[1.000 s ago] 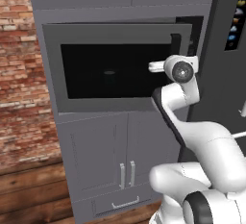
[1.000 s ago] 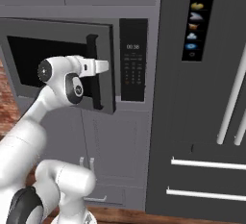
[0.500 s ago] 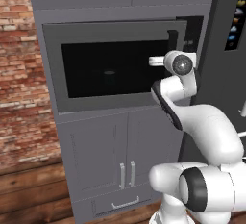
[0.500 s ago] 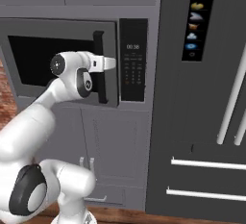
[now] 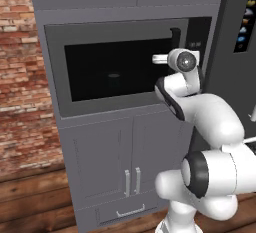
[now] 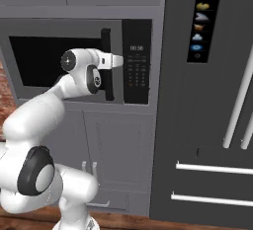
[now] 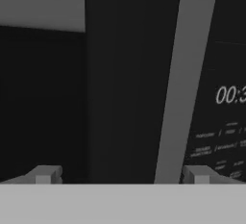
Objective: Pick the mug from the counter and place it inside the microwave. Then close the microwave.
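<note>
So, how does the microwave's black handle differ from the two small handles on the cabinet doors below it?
The microwave handle is black, thick and single, standing at the right edge of the dark glass door. The cabinet handles are silver, thin and come as a pair, side by side where the two grey doors meet. The microwave handle also looks longer than the cabinet handles. Both kinds stand vertical.

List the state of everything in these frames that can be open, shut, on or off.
microwave: door shut or very nearly so, dark inside.
keypad panel: clock display lit.
claw: open, holding nothing, in front of the black door handle.
lower cabinet doors: shut.
fridge: doors shut, icon panel lit.
</note>
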Robot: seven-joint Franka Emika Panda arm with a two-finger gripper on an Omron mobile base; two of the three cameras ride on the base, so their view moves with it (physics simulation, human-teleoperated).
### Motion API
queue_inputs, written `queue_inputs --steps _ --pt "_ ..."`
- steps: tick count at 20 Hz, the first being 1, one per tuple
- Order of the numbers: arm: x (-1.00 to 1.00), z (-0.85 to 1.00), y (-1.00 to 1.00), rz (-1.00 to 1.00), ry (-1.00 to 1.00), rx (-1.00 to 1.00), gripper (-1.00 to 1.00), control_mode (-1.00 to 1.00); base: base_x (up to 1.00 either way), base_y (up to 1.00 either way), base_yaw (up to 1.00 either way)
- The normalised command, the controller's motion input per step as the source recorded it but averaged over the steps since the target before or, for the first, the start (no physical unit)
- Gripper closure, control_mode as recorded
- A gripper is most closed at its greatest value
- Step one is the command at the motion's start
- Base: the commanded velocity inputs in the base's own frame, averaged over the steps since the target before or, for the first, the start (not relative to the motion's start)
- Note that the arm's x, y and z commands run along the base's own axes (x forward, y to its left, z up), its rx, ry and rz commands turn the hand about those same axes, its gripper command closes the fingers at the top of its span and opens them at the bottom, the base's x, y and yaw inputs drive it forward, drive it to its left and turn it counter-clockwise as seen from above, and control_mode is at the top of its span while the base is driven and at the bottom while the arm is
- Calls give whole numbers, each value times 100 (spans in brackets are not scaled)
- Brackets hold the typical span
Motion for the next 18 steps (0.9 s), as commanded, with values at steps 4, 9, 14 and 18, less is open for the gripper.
queue_inputs --steps 4,9,14,18 --pt "40 0 0 3 0 0 -100 -100 0 0 0" --pt "39 0 0 3 0 0 -100 -100 0 0 0" --pt "30 0 0 3 0 0 -100 -100 0 0 0" --pt "2 0 -1 3 0 0 -100 -100 0 0 0"
